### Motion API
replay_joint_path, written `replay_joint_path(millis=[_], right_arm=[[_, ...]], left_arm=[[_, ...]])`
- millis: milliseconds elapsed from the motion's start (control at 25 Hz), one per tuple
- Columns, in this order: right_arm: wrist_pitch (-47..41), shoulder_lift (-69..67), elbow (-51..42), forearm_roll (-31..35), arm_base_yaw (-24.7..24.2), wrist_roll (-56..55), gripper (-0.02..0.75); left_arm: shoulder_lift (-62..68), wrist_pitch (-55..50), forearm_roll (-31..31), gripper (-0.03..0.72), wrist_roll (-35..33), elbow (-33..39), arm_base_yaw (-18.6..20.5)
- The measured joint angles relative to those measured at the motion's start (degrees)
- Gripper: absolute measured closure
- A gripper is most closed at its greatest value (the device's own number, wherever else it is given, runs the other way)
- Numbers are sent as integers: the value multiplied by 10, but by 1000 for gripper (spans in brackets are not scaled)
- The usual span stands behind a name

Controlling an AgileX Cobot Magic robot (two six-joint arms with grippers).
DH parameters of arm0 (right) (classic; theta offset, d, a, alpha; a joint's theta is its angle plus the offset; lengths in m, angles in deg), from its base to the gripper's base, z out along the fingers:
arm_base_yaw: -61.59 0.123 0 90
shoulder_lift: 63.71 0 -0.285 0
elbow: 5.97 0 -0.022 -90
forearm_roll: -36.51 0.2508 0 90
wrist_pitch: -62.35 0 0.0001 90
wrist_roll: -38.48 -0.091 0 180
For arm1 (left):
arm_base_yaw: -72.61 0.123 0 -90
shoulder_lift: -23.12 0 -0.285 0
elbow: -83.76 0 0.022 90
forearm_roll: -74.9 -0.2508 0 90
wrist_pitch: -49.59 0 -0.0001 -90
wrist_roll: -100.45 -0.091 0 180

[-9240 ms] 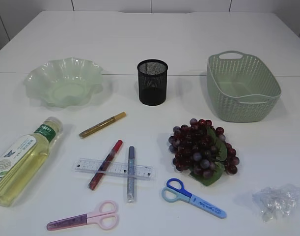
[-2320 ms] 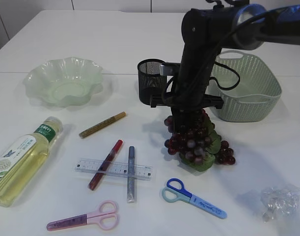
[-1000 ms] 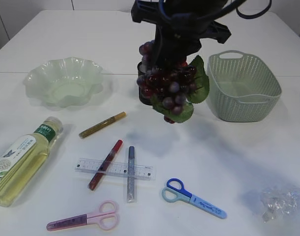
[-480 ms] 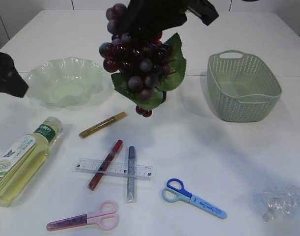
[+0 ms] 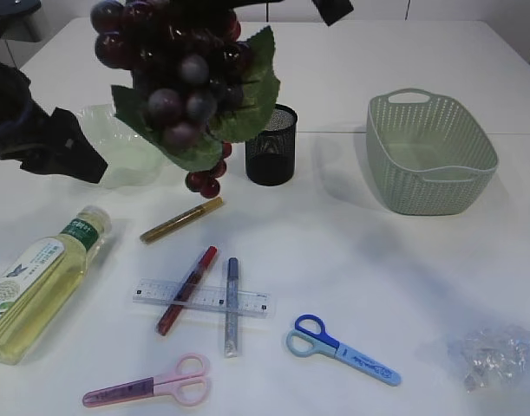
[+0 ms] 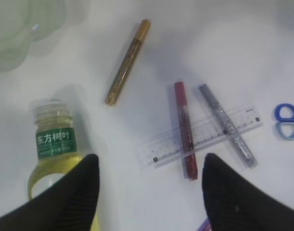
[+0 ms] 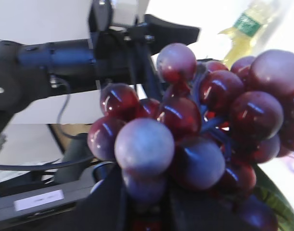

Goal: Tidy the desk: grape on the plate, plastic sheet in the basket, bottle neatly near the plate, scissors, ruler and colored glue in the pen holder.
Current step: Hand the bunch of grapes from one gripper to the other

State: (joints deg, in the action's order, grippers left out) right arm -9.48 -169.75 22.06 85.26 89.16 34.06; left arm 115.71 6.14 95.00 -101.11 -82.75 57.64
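White desk is being crowded near-side by pink scissors, blue scissors, ruler and bottle. Left gripper is being held with jaws apart above the bottle. Farther back, grape bunch is being kept clamped by the right gripper, aloft beside the plate.

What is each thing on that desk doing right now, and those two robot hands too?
Grape bunch: lifted, hanging from the right tool.
Plate: empty.
Pen holder: upright.
Basket: empty.
Bottle: lying down, capped.
Ruler: flat, on top of two glue pens.
Gold glue pen: lying alone.
Blue scissors: closed.
Pink scissors: closed.
Plastic sheet: crumpled.
Left tool: open, empty.
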Motion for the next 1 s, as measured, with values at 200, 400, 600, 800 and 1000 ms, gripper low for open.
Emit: replay_joint_path(millis=[200,400,600,800,1000], right_arm=[[0,0,0,70,-10,0,606],[0,0,0,123,-48,1,607],[1,0,0,133,-83,5,607],[1,-4,0,171,-108,6,607],[3,-12,0,197,-111,6,607]], left_arm=[[1,10,55,197,-88,0,0],[15,13,74,197,-121,0,0],[27,8,87,200,-126,0,0],[27,-2,181,201,-193,0,0],[28,-5,274,186,-295,0,-24]])
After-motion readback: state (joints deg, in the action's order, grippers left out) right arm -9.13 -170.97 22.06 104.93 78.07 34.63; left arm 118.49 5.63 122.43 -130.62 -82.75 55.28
